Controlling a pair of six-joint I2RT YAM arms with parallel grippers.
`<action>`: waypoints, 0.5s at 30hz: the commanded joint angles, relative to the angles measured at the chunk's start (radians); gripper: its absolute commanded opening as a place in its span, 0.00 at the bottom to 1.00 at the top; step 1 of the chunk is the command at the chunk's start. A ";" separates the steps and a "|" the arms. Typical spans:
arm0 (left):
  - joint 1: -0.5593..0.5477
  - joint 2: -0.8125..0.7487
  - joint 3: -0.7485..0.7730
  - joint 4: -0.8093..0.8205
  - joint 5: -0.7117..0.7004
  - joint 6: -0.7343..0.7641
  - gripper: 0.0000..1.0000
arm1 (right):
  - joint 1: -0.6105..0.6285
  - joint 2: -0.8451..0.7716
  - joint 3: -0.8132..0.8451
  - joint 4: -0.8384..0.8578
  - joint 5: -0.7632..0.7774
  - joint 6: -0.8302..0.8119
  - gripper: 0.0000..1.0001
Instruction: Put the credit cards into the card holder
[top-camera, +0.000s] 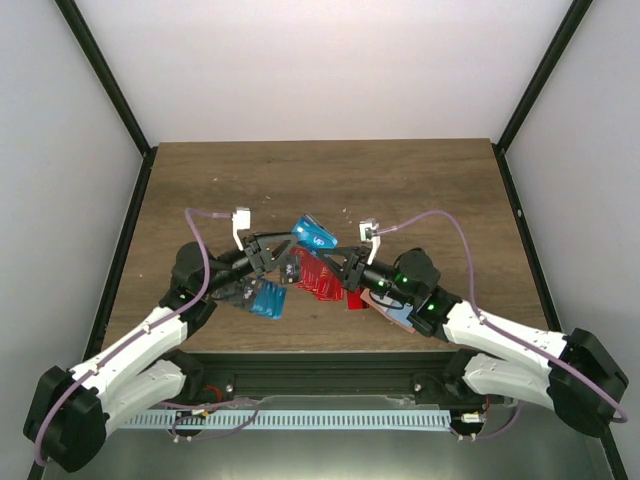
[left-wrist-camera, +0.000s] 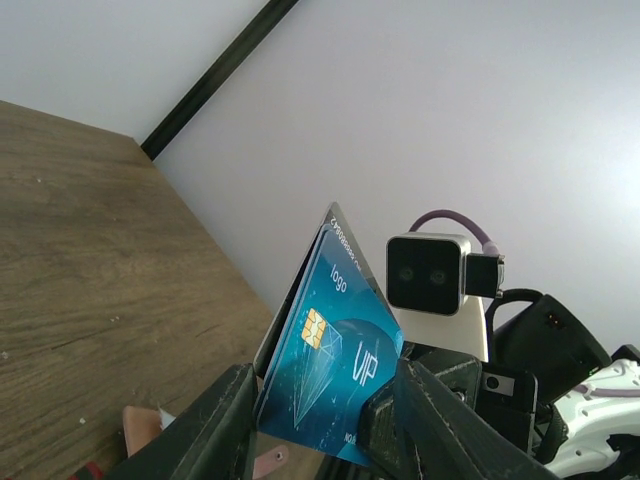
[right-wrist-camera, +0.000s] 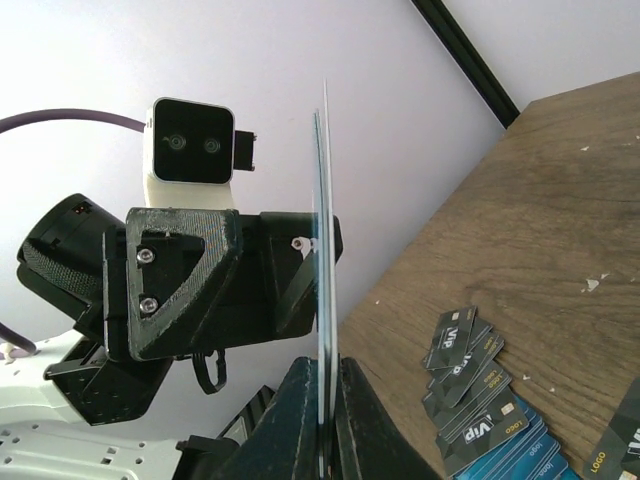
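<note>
A thin stack of blue credit cards (top-camera: 313, 236) is held upright above the table between both grippers. My left gripper (left-wrist-camera: 322, 378) is part open at the stack, and the top card's chip and "VIP" print face that camera. My right gripper (right-wrist-camera: 328, 368) pinches the same stack (right-wrist-camera: 324, 230) flat, seen edge-on. More credit cards lie on the table: red ones (top-camera: 318, 276), blue ones (top-camera: 268, 298) and dark ones (right-wrist-camera: 466, 358). The tan-pink card holder (top-camera: 384, 299) lies mostly hidden under my right arm. A pink corner of the holder (left-wrist-camera: 141, 426) shows below the left fingers.
Black frame posts (top-camera: 112, 88) rise at the table's back corners, with pale walls behind. The bare wooden table (top-camera: 320, 180) stretches behind the grippers. Purple cables (top-camera: 445, 222) loop above each wrist.
</note>
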 joint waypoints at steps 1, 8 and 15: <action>-0.011 -0.015 0.031 -0.008 0.005 0.020 0.39 | -0.009 0.004 0.025 -0.046 0.041 0.005 0.01; -0.030 -0.024 0.042 -0.054 -0.019 0.039 0.37 | -0.008 0.023 0.058 -0.149 0.102 0.011 0.01; -0.039 -0.014 0.069 -0.121 -0.052 0.056 0.34 | -0.008 0.031 0.067 -0.165 0.116 0.035 0.01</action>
